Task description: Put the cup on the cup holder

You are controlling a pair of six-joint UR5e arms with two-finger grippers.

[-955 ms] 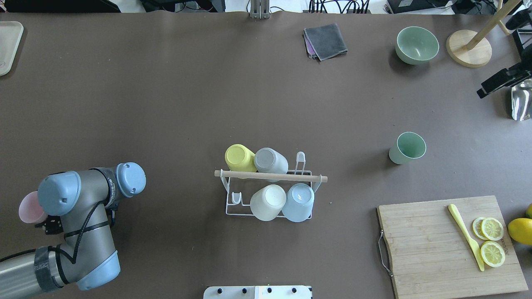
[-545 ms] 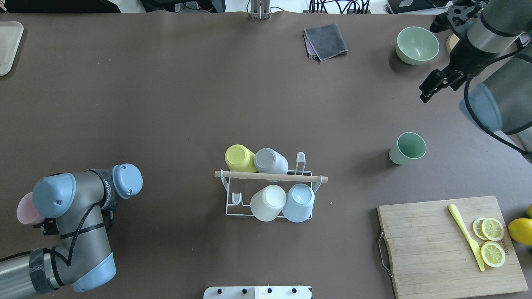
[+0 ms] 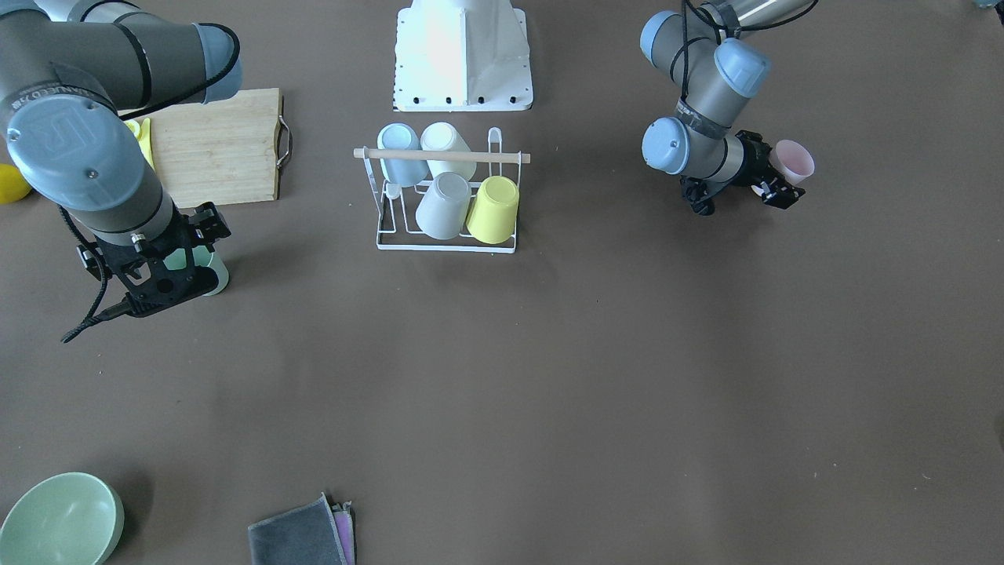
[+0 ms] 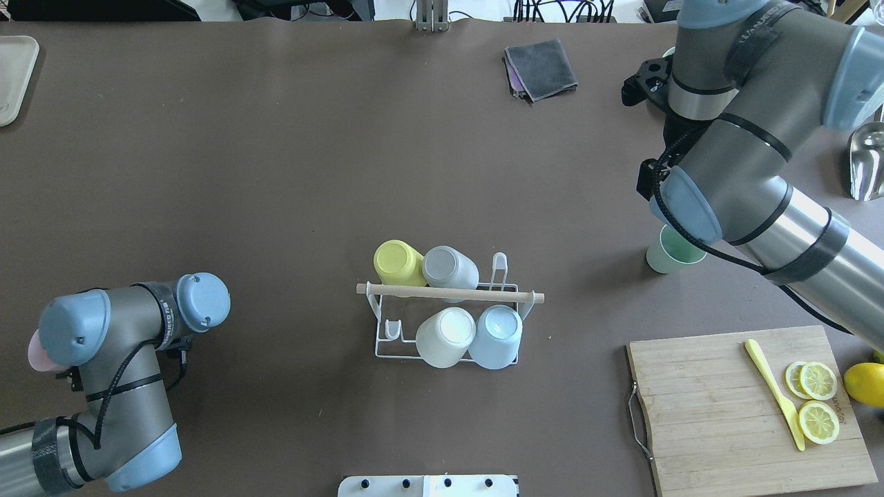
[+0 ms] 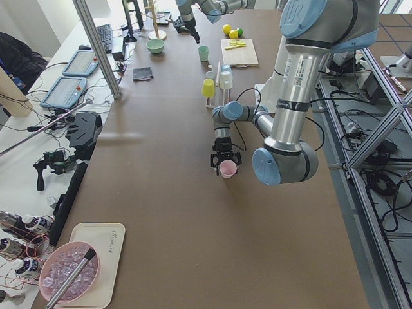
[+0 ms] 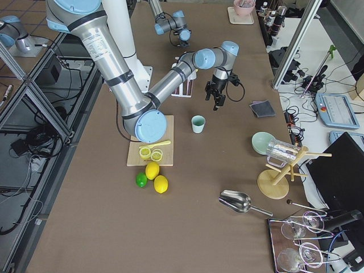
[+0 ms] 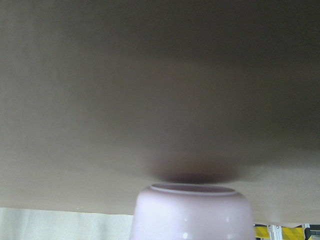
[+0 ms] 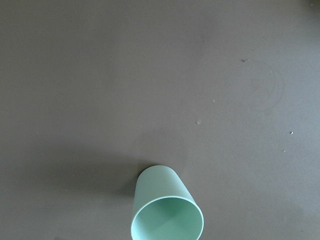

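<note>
Here, left fingers open around pink cup, right fingers near green cup, grip unclear, "UR" on right arm joint.

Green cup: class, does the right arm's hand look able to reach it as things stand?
Probably yes: the green cup stands upright and alone, and the right hand hovers close by with nothing between.

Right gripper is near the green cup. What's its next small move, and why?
Probably ease the right gripper down and centre it over the green cup. The cup stands upright, untouched, at the bottom edge of the right wrist view, so the gripper looks off-centre and too high to close. The cup holder has two free prongs.
</note>
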